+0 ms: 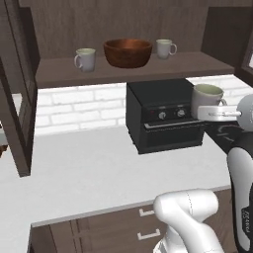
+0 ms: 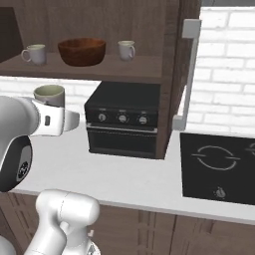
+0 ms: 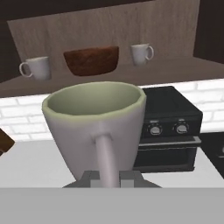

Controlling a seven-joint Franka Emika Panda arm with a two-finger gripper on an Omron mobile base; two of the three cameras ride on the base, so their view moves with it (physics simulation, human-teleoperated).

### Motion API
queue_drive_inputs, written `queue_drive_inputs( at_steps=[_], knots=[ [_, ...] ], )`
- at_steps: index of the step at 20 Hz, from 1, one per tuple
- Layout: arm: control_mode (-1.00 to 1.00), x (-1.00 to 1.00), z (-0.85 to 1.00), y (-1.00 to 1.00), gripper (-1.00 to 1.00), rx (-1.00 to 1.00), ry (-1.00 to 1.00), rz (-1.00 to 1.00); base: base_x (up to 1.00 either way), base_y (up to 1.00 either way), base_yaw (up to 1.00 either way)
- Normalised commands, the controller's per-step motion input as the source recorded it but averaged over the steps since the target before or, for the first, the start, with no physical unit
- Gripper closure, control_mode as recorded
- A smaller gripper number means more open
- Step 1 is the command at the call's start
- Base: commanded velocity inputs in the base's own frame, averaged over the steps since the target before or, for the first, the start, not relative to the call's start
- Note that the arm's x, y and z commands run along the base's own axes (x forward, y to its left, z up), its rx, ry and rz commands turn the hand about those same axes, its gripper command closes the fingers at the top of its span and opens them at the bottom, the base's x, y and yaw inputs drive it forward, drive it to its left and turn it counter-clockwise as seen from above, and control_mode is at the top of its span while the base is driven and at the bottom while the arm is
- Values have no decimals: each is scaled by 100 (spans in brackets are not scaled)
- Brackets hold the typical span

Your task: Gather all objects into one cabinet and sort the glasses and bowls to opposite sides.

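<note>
While the tool grips a mug by its handle, the cabinet shelf lies above and ahead; the mug sits upright.

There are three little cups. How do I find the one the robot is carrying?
Look first at the black toaster oven on the white counter, under the dark wooden shelf. Just beside the oven, the robot's pincer grips a pale mug by its handle, up in the air. The other two mugs stand on the shelf, either side of the brown bowl.
</note>
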Motion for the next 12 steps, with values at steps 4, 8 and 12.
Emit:
queue_drive_inputs(
  at_steps=[4, 8, 12],
  knots=[
    [100, 0, 0, 0, 100, 0, 0, 0, 0, 36, 0],
    [100, 0, 0, 0, 100, 0, 0, 0, 1, 15, 0],
    [-100, 0, 0, 0, 100, 0, 0, 0, 0, 0, 0]
  ],
)
